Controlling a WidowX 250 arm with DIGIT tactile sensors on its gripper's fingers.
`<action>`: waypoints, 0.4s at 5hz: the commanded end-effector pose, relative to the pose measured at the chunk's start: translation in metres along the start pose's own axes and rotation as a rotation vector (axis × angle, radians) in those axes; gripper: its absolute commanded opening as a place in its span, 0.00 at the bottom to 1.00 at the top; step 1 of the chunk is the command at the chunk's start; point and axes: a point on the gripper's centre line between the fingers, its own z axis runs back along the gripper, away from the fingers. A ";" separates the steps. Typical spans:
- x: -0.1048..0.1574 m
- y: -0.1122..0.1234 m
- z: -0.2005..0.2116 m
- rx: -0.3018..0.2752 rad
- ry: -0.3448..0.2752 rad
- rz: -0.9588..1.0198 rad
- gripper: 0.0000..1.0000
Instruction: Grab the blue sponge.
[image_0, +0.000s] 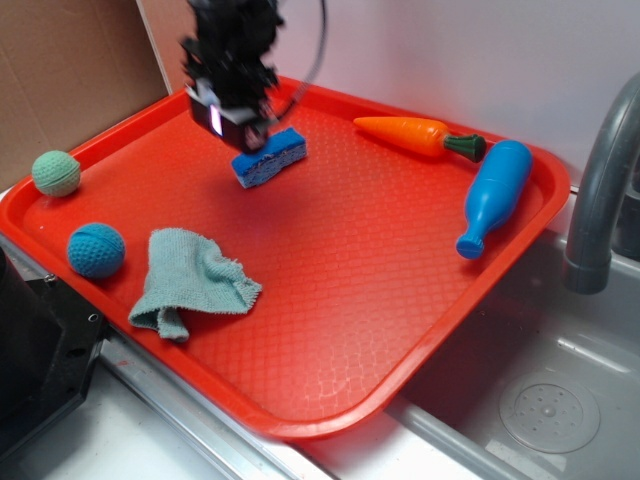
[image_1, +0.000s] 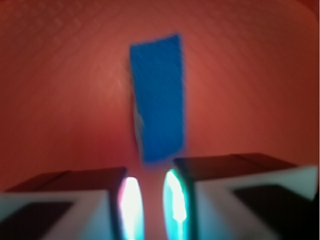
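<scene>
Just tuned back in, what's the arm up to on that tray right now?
The gripper is at the near end of the blue sponge toward the back of the red tray. In the wrist view the fingers sit close together just short of the sponge; whether they grip it is unclear. The other toys lie apart, untouched.

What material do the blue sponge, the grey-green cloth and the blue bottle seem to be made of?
The blue sponge looks like soft foam with a matte top; its paler side face seems rough, perhaps a scouring layer. The grey-green cloth appears to be woven or knitted fabric, crumpled, with frayed edges. The blue bottle is probably hard plastic: smooth, with a glossy highlight.
</scene>
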 end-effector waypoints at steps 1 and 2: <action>-0.036 0.017 0.081 0.023 -0.095 0.079 0.00; -0.046 0.015 0.094 0.024 -0.136 0.099 0.00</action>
